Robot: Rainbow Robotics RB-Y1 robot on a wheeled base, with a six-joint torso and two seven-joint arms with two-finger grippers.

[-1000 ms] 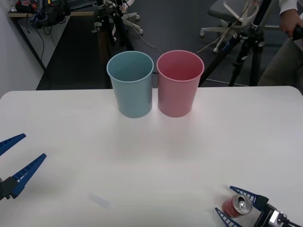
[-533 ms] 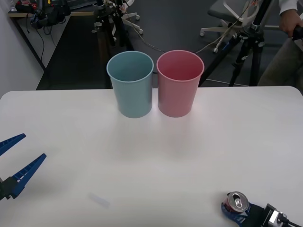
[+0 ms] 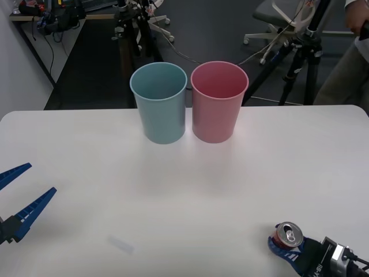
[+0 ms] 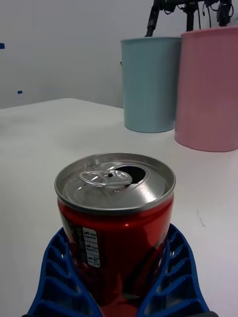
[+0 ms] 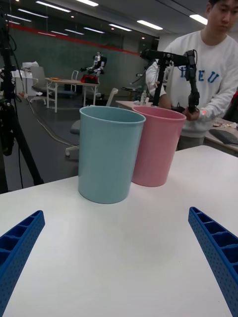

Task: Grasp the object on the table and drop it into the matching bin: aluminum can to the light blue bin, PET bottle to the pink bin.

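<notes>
Can (image 3: 287, 235) upright near the tabletop's (image 3: 184, 190) near right corner, clamped in the right gripper (image 3: 286, 249).
Its blue fingers (image 4: 173, 270) press both sides of the red body. The left gripper (image 3: 17, 196) hovers at the left edge, fingers spread wide. Blue bin (image 3: 159, 103) and pink bin (image 3: 218, 101) stand touching at the far edge.

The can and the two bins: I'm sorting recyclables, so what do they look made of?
The can: likely aluminum, with a brushed silver top and glossy red printed wall. The light blue bin and the pink bin: probably molded plastic, with a smooth matte surface and rolled rims.
</notes>
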